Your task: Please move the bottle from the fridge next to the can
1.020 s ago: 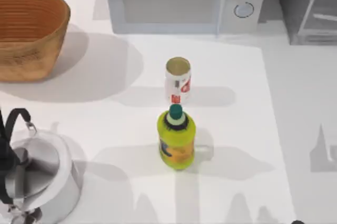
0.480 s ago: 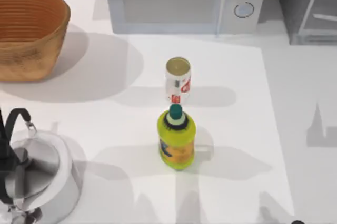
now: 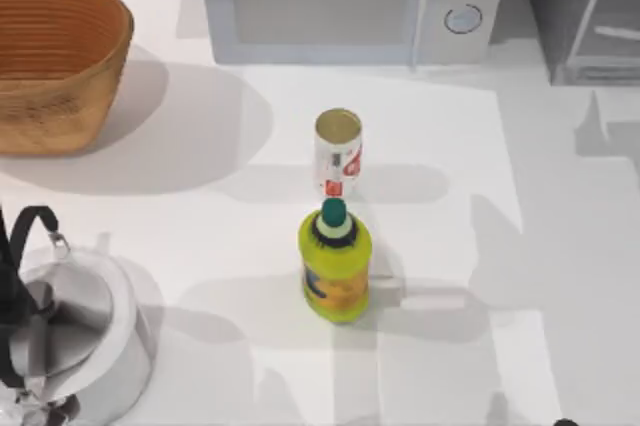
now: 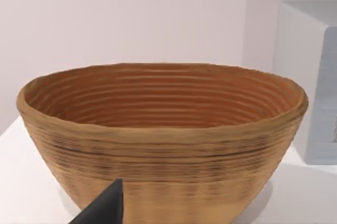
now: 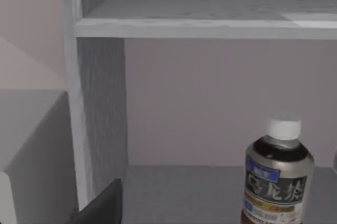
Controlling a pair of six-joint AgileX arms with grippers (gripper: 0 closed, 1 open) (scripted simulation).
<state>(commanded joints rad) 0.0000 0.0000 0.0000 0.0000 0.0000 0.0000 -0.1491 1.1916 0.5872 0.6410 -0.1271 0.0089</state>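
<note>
the right gripper [image 5: 100, 205] faces into the open fridge [image 5: 100, 103], whether its fingers are apart or together cannot be told. the bottle [image 5: 277, 176] stands upright on a fridge shelf [image 5: 184, 187] beneath another shelf. on the counter [image 3: 200, 226], the can [image 3: 337, 154] stands just behind a yellow-green bottle [image 3: 335, 266], well apart from the fridge.
</note>
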